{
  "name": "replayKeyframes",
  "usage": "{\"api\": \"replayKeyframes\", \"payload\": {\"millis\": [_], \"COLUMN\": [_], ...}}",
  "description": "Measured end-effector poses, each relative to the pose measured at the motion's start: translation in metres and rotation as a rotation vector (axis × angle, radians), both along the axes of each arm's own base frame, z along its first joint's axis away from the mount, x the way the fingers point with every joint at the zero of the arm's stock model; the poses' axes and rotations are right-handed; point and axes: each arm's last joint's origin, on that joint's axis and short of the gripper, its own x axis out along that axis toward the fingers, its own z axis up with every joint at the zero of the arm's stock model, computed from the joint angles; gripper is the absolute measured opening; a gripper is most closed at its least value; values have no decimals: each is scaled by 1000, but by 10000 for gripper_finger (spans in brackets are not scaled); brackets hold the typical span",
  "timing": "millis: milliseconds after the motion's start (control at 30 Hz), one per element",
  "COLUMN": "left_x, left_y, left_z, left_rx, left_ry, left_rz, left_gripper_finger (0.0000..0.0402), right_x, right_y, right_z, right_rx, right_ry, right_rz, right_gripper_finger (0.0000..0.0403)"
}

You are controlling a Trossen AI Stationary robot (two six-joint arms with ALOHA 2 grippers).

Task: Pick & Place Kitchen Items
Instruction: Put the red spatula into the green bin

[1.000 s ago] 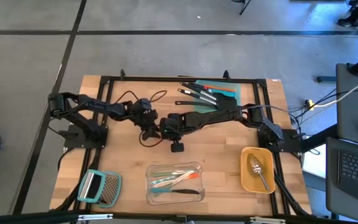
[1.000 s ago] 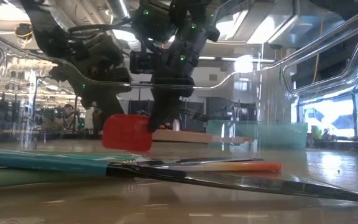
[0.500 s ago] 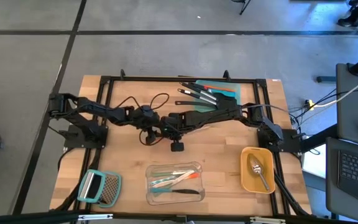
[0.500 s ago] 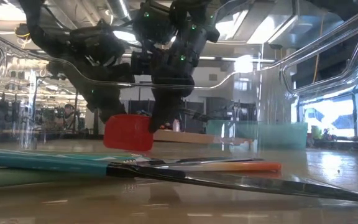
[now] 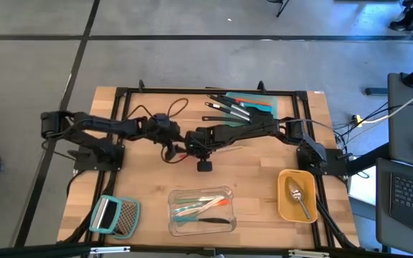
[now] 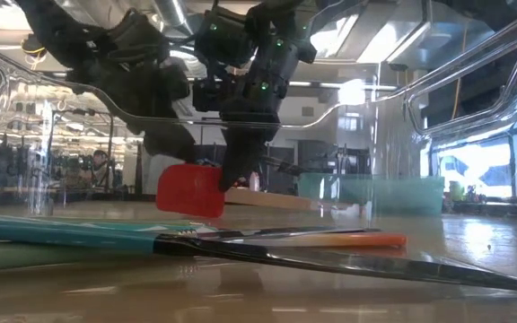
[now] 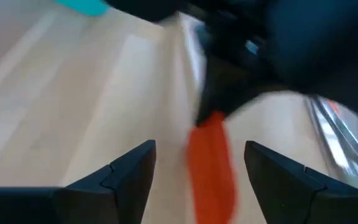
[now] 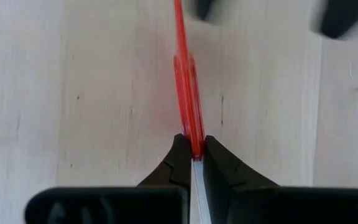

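Red spatula [image 8: 185, 93]: mid-surface [image 5: 257, 172], neck clamped in right pincer [image 8: 191, 155], red blade jutting toward left pincer [image 7: 194, 180]. Left pincer: released, fingers spread either side of blade, apart from it.

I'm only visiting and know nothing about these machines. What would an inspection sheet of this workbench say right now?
Surface: pale wooden table inside a black frame.
Job's things: red flat spatula with wooden handle, lifted; dark steel-handled utensils at the far edge; slim teal, orange and green tools in a clear tub; silver spoon in a yellow tub.
Clutter: metal box grater with teal trim.
Hands: right hand shut on the spatula; left hand open, facing its red blade.
Cables: black loops attached to the left arm.
Surroundings: grey floor, laptop to the right.
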Motion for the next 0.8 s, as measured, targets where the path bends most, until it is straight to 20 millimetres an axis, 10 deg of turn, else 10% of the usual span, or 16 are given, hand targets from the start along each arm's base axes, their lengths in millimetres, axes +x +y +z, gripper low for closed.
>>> {"api": "replayKeyframes", "payload": {"millis": [800], "left_x": [41], "left_y": [-11], "left_z": [-28], "left_rx": [70], "left_ry": [127], "left_rz": [-42], "left_gripper_finger": [270], "right_x": [2], "right_y": [-1], "right_z": [-1], "right_rx": [-5], "right_ry": [-27], "right_rz": [-39], "right_gripper_finger": [16]}}
